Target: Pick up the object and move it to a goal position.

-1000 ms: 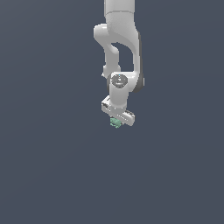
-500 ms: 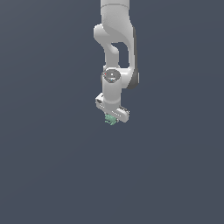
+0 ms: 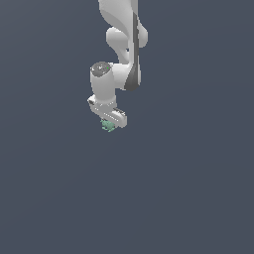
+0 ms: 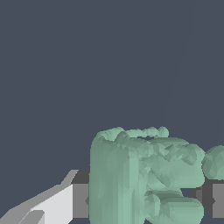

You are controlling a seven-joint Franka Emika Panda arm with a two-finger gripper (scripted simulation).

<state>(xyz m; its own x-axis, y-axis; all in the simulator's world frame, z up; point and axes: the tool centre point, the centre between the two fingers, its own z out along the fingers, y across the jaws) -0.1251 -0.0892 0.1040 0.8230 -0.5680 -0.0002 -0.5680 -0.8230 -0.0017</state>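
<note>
Peeking from beneath the white pincer (image 3: 110,122), only part of the mint-green object (image 3: 107,126) shows in the exterior view. The wrist view crops its lumpy body at the frame edge, so its long axis is unclear. The grey finger pads (image 4: 80,200) press it from both sides, clamped.

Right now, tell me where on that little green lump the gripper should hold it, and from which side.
Hold the green lump across its thick blocky body, as the gripper does: coming from above, one finger on each side. The knobbly rounded end looks too uneven for flat pads.
</note>
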